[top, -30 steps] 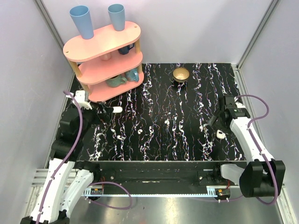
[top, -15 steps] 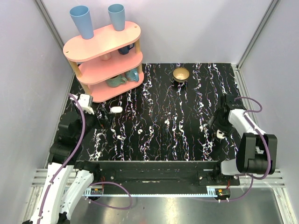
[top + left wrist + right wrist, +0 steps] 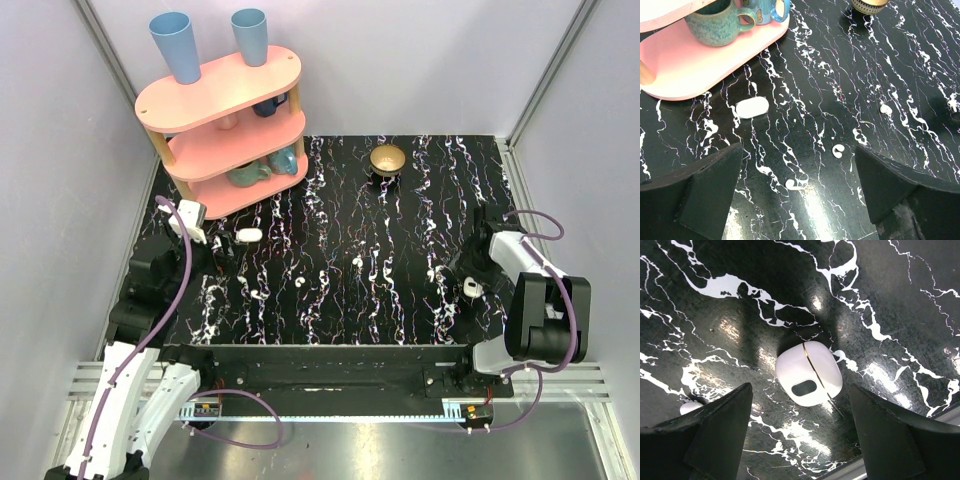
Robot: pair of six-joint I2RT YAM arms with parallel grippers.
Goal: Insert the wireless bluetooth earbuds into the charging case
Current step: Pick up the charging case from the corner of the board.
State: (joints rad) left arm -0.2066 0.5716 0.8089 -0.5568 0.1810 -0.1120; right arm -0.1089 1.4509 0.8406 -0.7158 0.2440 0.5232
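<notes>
The charging case is a small white rounded shell with a thin seam and a dark oval window, lying shut on the black marbled table; it also shows in the top view. My right gripper hangs over it, open, one finger on each side and neither touching. Two tiny white curled earbuds lie on the table between the fingers of my open left gripper, well below it. From above, the earbuds sit right of the left gripper.
A flat white oval piece lies near the pink shelf, which holds mugs and two blue cups. A gold bowl stands at the back. Another small white blob lies mid-table. The table's metal edge runs close to the case.
My right arm folded in and brought its gripper down over the case, jaws narrowing slightly. The left wrist shifted a little toward the middle of the table.
</notes>
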